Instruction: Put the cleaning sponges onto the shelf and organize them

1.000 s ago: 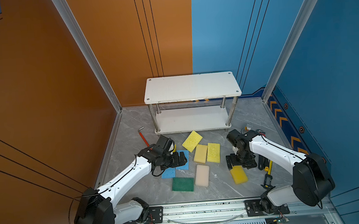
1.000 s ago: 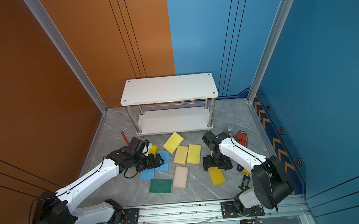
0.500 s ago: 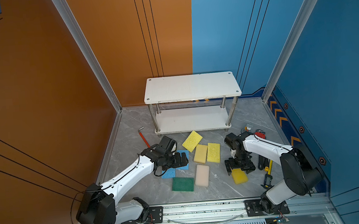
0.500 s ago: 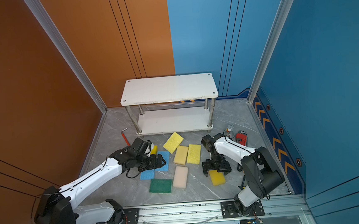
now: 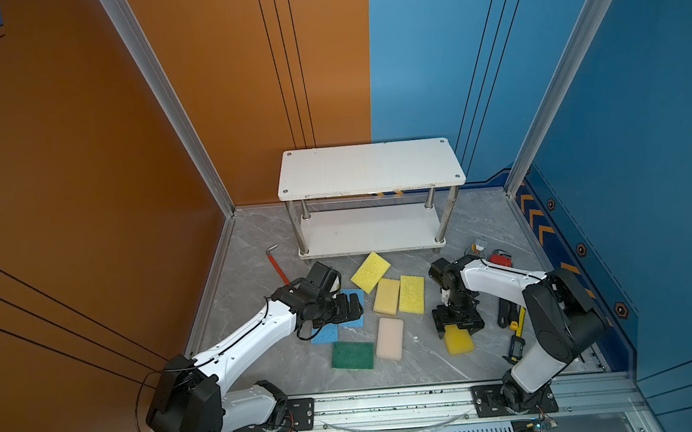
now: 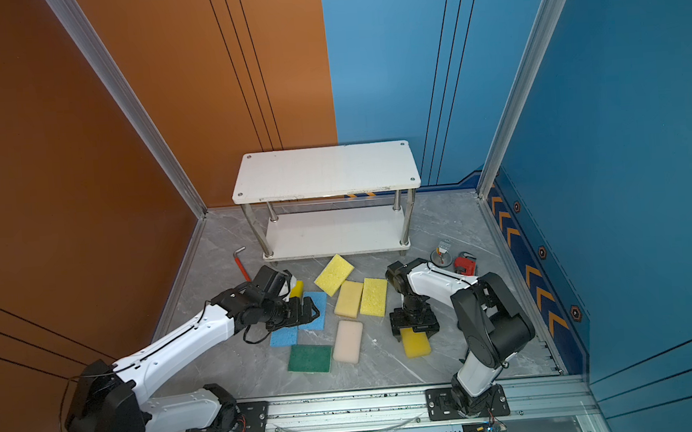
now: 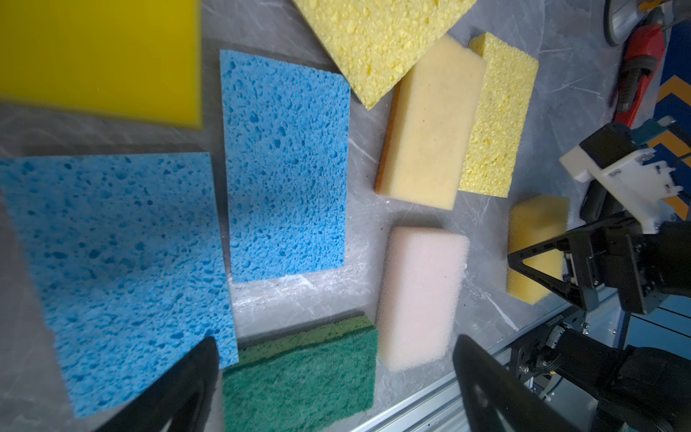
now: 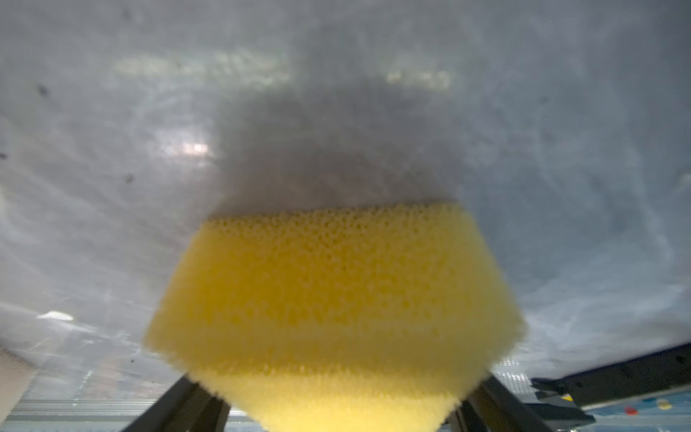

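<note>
The shelf (image 5: 370, 167) (image 6: 324, 170) stands at the back with both white boards bare. Several sponges lie on the floor in front of it. My right gripper (image 5: 458, 326) (image 8: 336, 407) points down, its jaws closing on the far end of a bright yellow sponge (image 5: 459, 339) (image 8: 336, 299). My left gripper (image 5: 348, 308) (image 7: 336, 355) hovers open over two blue sponges (image 7: 284, 161) (image 7: 112, 262). Beside them lie the dark green sponge (image 7: 303, 374), the cream-pink sponge (image 7: 422, 295), the tan sponge (image 7: 430, 127), two pale yellow sponges (image 5: 370, 271) (image 5: 411, 294) and a second bright yellow sponge (image 7: 97, 56).
A red-handled hex key (image 5: 276, 263) lies left of the shelf. Hand tools (image 5: 516, 326) and a red clamp (image 5: 499, 259) sit along the right wall. The metal rail (image 5: 390, 401) runs across the front edge.
My right gripper has come down over the bright yellow sponge and its jaws have narrowed onto it. My left gripper has stayed over the blue sponges, still open.
</note>
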### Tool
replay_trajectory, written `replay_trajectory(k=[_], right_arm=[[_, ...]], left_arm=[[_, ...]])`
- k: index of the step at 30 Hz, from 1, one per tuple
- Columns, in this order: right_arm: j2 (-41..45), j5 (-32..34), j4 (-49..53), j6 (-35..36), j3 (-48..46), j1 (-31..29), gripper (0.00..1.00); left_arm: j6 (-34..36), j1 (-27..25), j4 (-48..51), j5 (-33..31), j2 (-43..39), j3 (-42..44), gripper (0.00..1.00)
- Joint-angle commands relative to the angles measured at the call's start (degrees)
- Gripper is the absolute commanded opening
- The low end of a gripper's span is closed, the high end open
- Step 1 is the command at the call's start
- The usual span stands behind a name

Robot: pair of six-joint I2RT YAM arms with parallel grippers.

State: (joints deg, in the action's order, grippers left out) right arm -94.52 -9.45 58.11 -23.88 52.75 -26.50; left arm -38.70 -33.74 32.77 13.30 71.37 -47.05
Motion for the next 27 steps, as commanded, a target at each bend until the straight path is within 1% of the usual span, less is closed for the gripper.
replay_trajectory(k=[1,3,9,17,22,27], right_arm=[[-0.6,-0.2,-0.7,0.2,-0.6,0.4,0.77],[-0.5,-0.2,-0.6,0.0,-0.5,0.4,0.73],[1.8,-0.1,-0.4,-1.2,0.8,0.4,0.69],[5.4,-0.3,1.2,-4.7,5.8,0.5,0.7],[5.7,-2.9,1.1,-8.5,11.1,0.5,0.69],[4.8,-4.9,-0.3,-13.3,16.8,0.0,0.7]], left_arm=[[-0.2,-0.5,0.0,-1.1,-0.1,0.2,0.98],[-0.2,-0.5,0.1,-1.2,-0.3,0.2,0.98],[-0.7,-0.5,0.1,-2.2,-1.5,0.4,0.98],[-0.5,0.2,-0.4,-3.6,-3.2,-0.2,0.98],[-0.7,0.5,-1.9,-4.1,-5.5,0.3,0.98],[-3.4,1.9,-5.8,-2.3,-9.0,3.5,0.98]])
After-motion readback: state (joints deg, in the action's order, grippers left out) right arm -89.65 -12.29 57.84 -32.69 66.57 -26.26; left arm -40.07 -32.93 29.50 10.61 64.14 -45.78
